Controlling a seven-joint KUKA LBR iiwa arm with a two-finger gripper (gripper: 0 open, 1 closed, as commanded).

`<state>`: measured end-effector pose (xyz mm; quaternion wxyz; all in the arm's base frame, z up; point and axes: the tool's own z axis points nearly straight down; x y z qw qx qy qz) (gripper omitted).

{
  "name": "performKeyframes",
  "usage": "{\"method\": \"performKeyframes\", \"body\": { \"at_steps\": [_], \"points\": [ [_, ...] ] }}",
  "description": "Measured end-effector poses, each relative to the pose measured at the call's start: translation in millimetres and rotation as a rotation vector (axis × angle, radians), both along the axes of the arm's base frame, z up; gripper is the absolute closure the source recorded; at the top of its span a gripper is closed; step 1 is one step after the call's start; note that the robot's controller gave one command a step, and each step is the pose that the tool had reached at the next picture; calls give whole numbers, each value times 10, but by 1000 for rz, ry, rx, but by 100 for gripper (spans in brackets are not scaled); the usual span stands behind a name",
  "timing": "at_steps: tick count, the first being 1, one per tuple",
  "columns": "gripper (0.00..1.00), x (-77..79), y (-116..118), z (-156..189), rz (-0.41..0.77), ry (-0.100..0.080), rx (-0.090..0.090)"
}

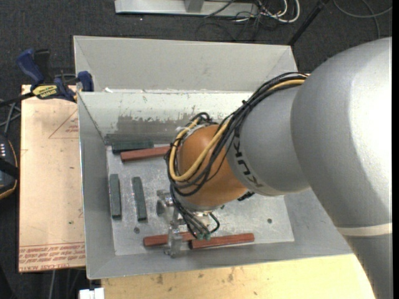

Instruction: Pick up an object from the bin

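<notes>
Down at the lower edge of the bin [93,167] floor, the tool [174,244] sits where two red-brown bars [224,239] that lie flat along the front wall nearly meet end to end. The tool's metal tip is at the right end of the left bar, beside the left end of the right bar. One bar shows to the tool's left and the other runs off to the right. I cannot tell whether the tool is released or clenched on either bar, since its own body and the wrist above cover the point of contact.

Just above the tool, the wrist's orange cover [209,167], looped with black and yellow cables [262,95], hides the middle of the bin floor. The broad grey arm [336,136] reaches in from the right and blocks the bin's right rear part.

To the left, well apart from the tool, a grey-green bar [115,195] and a slimmer grey-green bar [138,199] lie side by side without touching, both pointing front to back. Further back, near the rear wall, a third red-brown bar [144,154] lies slightly slanted. A dark grey bar [131,145] lies just behind it, roughly parallel. The right end of that third red-brown bar meets the edge of the orange cover, and how far it runs on is hidden.
</notes>
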<state>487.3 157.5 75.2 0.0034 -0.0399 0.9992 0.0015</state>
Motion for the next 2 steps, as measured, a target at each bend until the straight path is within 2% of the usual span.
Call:
{"method": "performKeyframes", "body": {
  "at_steps": [1, 2],
  "points": [
    [0, -29, -63, 172, 141, 1, -2],
    [0, -64, -379, 233, -1, 6, -2]
  ]
}}
